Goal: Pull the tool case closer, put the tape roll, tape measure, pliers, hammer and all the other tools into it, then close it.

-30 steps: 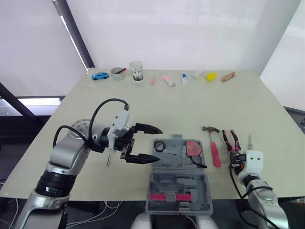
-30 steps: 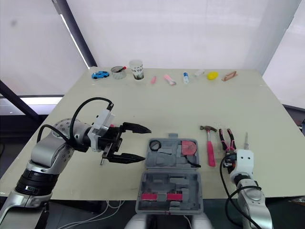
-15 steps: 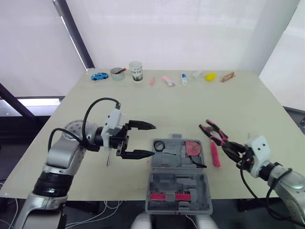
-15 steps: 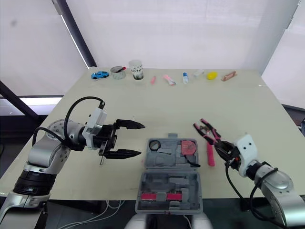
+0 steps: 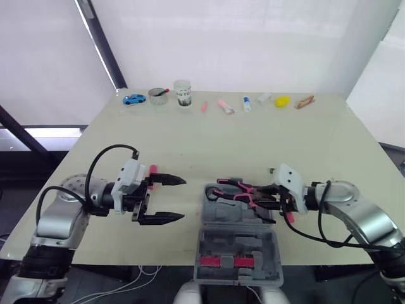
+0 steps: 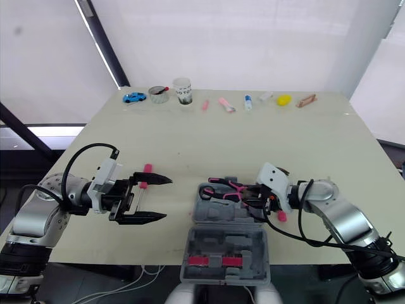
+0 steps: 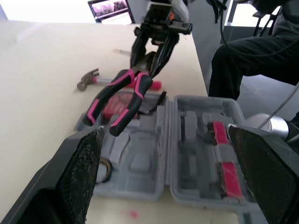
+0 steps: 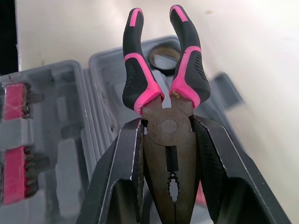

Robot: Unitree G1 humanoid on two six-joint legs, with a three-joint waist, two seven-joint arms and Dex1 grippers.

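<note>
Your right claw [image 5: 271,197] grasps the pink-handled black pliers [image 5: 242,192] over the open grey plastic tool case [image 5: 212,250]. Next, lower them and release. The left claw [image 5: 182,199], at the case's 9 o'clock, is released.

My right pincer [image 5: 264,196] is black-fingered with a white casing. The pink-and-black-handled steel pliers [image 8: 166,126] are dark grey at the head. The grey moulded plastic tool case [image 5: 237,250] has two pink strips [image 5: 223,261] in its near half. The pink-handled hammer [image 7: 88,78] has a dull grey head. The pale beige tabletop [image 5: 253,139] is plain.
</note>
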